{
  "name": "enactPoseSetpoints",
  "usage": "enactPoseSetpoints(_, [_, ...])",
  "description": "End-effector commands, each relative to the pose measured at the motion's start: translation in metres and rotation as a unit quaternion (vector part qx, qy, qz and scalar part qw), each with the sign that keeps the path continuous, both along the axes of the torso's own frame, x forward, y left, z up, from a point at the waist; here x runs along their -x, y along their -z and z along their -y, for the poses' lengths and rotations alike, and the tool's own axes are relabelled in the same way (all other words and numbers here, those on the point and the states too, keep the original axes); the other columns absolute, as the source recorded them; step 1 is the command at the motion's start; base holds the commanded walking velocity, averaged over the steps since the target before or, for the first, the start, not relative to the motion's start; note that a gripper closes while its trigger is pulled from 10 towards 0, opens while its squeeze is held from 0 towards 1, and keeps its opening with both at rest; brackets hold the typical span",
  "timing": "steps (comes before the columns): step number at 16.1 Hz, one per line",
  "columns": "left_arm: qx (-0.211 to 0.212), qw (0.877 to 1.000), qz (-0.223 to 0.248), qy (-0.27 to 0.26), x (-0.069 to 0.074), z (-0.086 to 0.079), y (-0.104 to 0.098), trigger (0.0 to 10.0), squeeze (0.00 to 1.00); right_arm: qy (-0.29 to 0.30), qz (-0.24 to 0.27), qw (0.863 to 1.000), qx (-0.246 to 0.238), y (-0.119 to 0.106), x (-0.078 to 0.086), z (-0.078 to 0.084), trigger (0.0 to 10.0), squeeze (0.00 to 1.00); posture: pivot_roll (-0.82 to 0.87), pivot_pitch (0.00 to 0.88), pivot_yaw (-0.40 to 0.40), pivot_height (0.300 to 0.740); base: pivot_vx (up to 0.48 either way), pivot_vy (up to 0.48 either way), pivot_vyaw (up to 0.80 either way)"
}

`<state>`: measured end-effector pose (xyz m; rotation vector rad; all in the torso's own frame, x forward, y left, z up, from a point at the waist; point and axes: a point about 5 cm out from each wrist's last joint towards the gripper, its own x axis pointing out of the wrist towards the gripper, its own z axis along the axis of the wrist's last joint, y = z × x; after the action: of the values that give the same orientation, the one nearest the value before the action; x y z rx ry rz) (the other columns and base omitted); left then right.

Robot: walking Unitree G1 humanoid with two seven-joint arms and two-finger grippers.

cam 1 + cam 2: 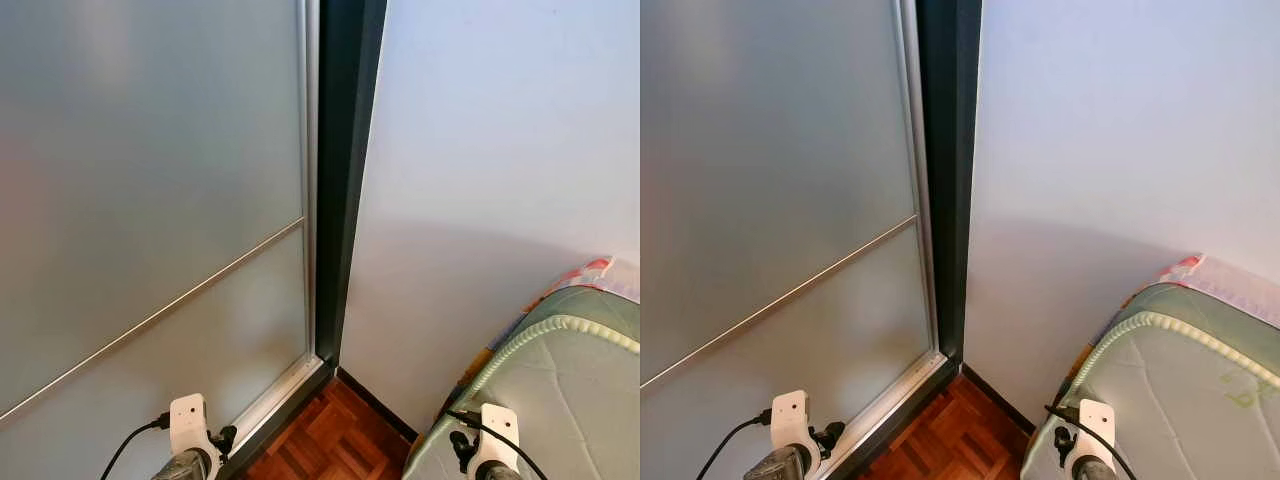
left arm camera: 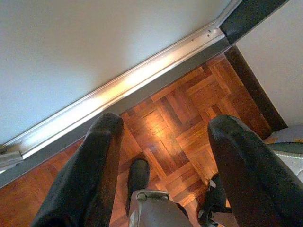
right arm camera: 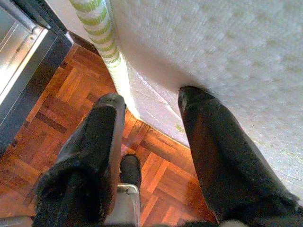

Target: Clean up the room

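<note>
Both jaws parted, holding nothing: left gripper [image 2: 161, 137] over the red-brown parquet floor [image 2: 189, 113] by the frosted sliding door [image 1: 150, 200]; right gripper [image 3: 149, 127] at the quilted green-trimmed mattress [image 1: 560, 390] corner. No clutter here (corner only). Best turn away slowly, arms tucked, scanning.

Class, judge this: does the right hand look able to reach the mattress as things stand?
Probably yes. The right hand hangs open right beside the mattress edge, over the parquet floor, with nothing between them.

Counted: one frosted sliding door [image 1: 150, 200] at 9 o'clock; one mattress [image 1: 560, 400] at 4 o'clock; one white wall [image 1: 500, 180]; two grippers, left gripper [image 2: 163, 137] and right gripper [image 3: 151, 116].
</note>
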<state>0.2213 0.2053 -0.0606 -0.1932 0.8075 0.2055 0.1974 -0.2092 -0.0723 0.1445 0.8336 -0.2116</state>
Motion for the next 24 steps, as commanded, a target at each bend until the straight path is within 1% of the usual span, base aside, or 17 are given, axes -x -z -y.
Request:
enactPoseSetpoints(1, [-0.039,0.994,-0.082,0.056,0.038,-0.011,0.020,10.0,0.00,-0.061,-0.007,0.998,-0.031,-0.018,-0.035,-0.005,10.0,0.00,0.09,0.000,-0.004,0.740,0.000,0.000,0.00])
enactPoseSetpoints(3, [-0.054,0.990,-0.090,0.091,0.043,-0.010,0.022,10.0,0.00,-0.046,0.009,0.998,-0.048,-0.024,-0.045,-0.007,10.0,0.00,0.10,0.000,-0.017,0.740,0.000,0.000,0.00])
enactPoseSetpoints(4, [-0.047,0.992,-0.088,0.080,0.044,-0.010,0.022,10.0,0.00,-0.042,0.012,0.998,-0.051,-0.025,-0.046,-0.007,10.0,0.00,0.10,0.000,-0.018,0.740,0.000,0.000,0.00])
enactPoseSetpoints(5, [-0.044,0.993,-0.089,0.071,0.045,-0.011,0.023,10.0,0.00,-0.052,0.008,0.998,-0.037,-0.025,-0.046,-0.006,10.0,0.00,0.11,0.000,-0.021,0.740,0.000,0.000,0.00])
enactPoseSetpoints(6, [-0.037,0.993,-0.087,0.065,0.047,-0.012,0.023,10.0,0.00,-0.053,0.007,0.998,-0.037,-0.025,-0.046,-0.006,10.0,0.00,0.11,0.000,-0.023,0.740,0.000,0.000,0.00])
enactPoseSetpoints(8, [-0.035,0.993,-0.091,0.060,0.050,-0.013,0.024,10.0,0.00,-0.053,0.003,0.998,-0.034,-0.024,-0.046,-0.007,10.0,0.00,0.11,0.000,-0.020,0.740,0.000,0.000,0.00])
enactPoseSetpoints(9, [-0.044,0.993,-0.094,0.062,0.051,-0.015,0.024,10.0,0.00,-0.051,0.003,0.998,-0.034,-0.024,-0.046,-0.007,10.0,0.00,0.11,0.000,-0.021,0.740,0.000,0.000,0.00])
enactPoseSetpoints(10, [-0.039,0.994,-0.083,0.066,0.042,-0.005,0.022,10.0,0.00,-0.045,0.005,0.998,-0.038,-0.024,-0.045,-0.007,10.0,0.00,0.11,0.000,-0.025,0.740,0.000,0.000,0.00])
enactPoseSetpoints(12, [-0.038,0.994,-0.074,0.074,0.035,0.002,0.020,10.0,0.00,-0.044,0.002,0.998,-0.039,-0.023,-0.044,-0.006,10.0,0.00,0.11,0.000,-0.024,0.740,0.000,0.000,0.00])
enactPoseSetpoints(16, [-0.045,0.993,-0.072,0.083,0.035,0.001,0.020,10.0,0.00,-0.043,0.002,0.998,-0.039,-0.024,-0.046,-0.006,10.0,0.00,0.11,0.000,-0.027,0.740,0.000,0.000,0.00])
enactPoseSetpoints(17, [-0.049,0.992,-0.073,0.091,0.034,0.001,0.019,10.0,0.00,-0.042,0.003,0.998,-0.039,-0.025,-0.047,-0.006,10.0,0.00,0.11,0.000,-0.027,0.740,-0.244,0.000,0.00])
enactPoseSetpoints(22, [-0.046,0.992,-0.072,0.089,0.034,0.003,0.020,10.0,0.00,-0.040,0.005,0.998,-0.040,-0.026,-0.048,-0.006,10.0,0.00,0.11,0.000,-0.023,0.740,-0.250,0.000,0.00])
enactPoseSetpoints(24, [-0.049,0.991,-0.075,0.097,0.035,0.004,0.020,10.0,0.00,-0.041,0.004,0.998,-0.041,-0.026,-0.048,-0.007,10.0,0.00,0.11,0.000,-0.023,0.740,-0.263,0.000,0.00])
